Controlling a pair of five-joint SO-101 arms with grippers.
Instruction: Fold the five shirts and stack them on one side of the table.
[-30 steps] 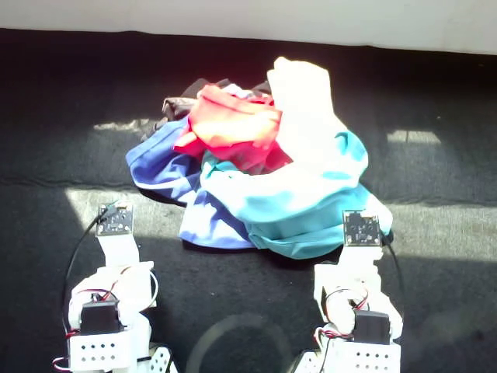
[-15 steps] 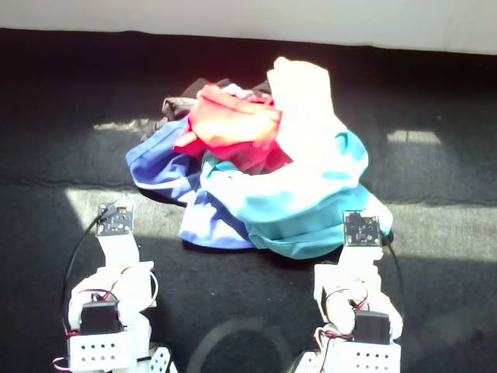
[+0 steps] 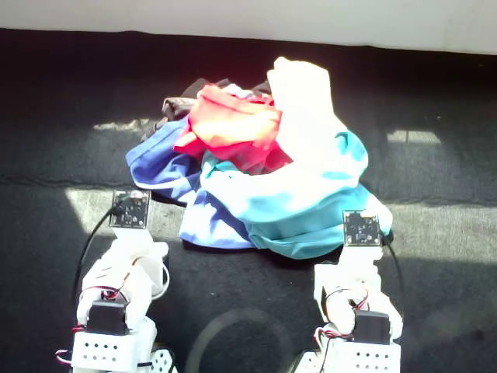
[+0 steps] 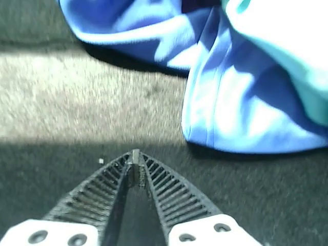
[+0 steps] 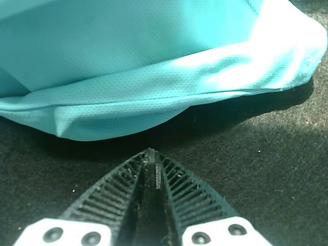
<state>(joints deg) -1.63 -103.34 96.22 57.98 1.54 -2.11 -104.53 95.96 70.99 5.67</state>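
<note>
A loose pile of shirts lies mid-table: a blue shirt (image 3: 167,167) on the left, a turquoise shirt (image 3: 311,206) at the front right, a red-orange shirt (image 3: 233,124) on top, a cream shirt (image 3: 307,109) behind and a dark shirt (image 3: 178,105) at the back. My left gripper (image 4: 135,155) is shut and empty, just short of the blue shirt (image 4: 241,107) hem. My right gripper (image 5: 149,152) is shut and empty, close to the turquoise shirt (image 5: 154,61) edge. In the high view the left arm (image 3: 128,214) and right arm (image 3: 362,229) sit at the pile's near side.
A dark carpet-like table cover (image 3: 435,264) spreads around the pile, with bright sunlit patches. A white wall strip (image 3: 233,15) runs along the far edge. Open cover lies left, right and behind the pile.
The left arm has swung forward and to the right, closer to the blue shirt. The right arm and the pile have not moved.
</note>
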